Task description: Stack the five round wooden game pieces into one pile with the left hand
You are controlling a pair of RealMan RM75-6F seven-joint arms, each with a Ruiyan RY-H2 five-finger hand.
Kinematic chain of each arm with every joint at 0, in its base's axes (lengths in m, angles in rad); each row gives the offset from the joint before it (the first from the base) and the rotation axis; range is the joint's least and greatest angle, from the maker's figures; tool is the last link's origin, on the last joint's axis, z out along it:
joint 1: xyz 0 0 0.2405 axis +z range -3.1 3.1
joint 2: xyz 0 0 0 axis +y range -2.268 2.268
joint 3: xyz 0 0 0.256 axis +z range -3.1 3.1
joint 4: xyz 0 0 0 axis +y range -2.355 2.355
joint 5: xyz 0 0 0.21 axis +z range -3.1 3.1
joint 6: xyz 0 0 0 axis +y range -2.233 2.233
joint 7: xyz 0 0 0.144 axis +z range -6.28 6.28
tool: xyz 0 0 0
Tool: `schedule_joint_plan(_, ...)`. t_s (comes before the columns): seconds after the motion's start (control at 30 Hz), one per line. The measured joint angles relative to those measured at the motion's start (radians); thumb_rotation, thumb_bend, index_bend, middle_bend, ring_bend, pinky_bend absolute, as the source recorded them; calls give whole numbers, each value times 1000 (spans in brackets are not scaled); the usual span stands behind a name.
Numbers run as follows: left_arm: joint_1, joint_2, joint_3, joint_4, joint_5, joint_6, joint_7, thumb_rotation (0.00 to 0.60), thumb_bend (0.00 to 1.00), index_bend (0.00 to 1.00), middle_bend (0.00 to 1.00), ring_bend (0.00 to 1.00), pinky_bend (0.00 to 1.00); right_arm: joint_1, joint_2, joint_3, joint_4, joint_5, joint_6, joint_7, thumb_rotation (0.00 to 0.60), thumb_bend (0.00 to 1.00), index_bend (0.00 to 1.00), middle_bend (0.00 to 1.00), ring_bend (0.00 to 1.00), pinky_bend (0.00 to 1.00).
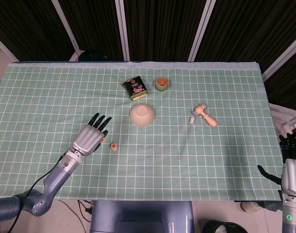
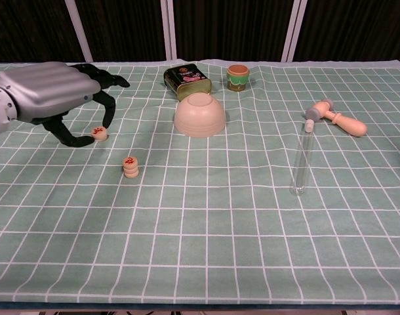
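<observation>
Head view. Your table (image 1: pixel 41 97) wears a green grid cloth, dark slatted panels behind it, and the cloth's far edge sits just under them. The left hand (image 1: pixel 90 138) hangs over the left-centre of the cloth, dark fingers reaching toward the far side. A round wooden piece (image 1: pixel 103 141) peeks out at its right edge, pinched there. Just right of it stands the short pile of pieces (image 1: pixel 114 145), close to but not touching the hand. Beyond, an upturned bowl (image 1: pixel 142 115); farther still a dark tin (image 1: pixel 136 88) and a small orange-lidded jar (image 1: pixel 161 83). To the right lie a glass tube (image 1: pixel 185 138) and a wooden mallet (image 1: pixel 206 115), the tube's far end near the mallet head. You have wide bare cloth along the near edge and the whole far-left quarter. The right hand (image 1: pixel 291 162) hangs off the table's right edge, well apart from everything; whether it is open or closed, you cannot tell.

Chest view. The left hand (image 2: pixel 52 98) holds the piece (image 2: pixel 100 133) between thumb and a fingertip, the other fingers spread. The piece rides left of and beyond the pile (image 2: pixel 130 167), apart from it. The bowl (image 2: pixel 199 114) sits to the right and farther off, with open grid between it and the pile. The near half of the cloth lies bare right across. The other loose piece is hidden from you.
</observation>
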Motion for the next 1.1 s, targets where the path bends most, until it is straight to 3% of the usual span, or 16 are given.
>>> schedule_joint_plan(1.1,-75,-142,27,105,-86,-27,84,600,315,476,12,0,0,1,-1,5,4,4,3,1,600,233,89,13,0,0)
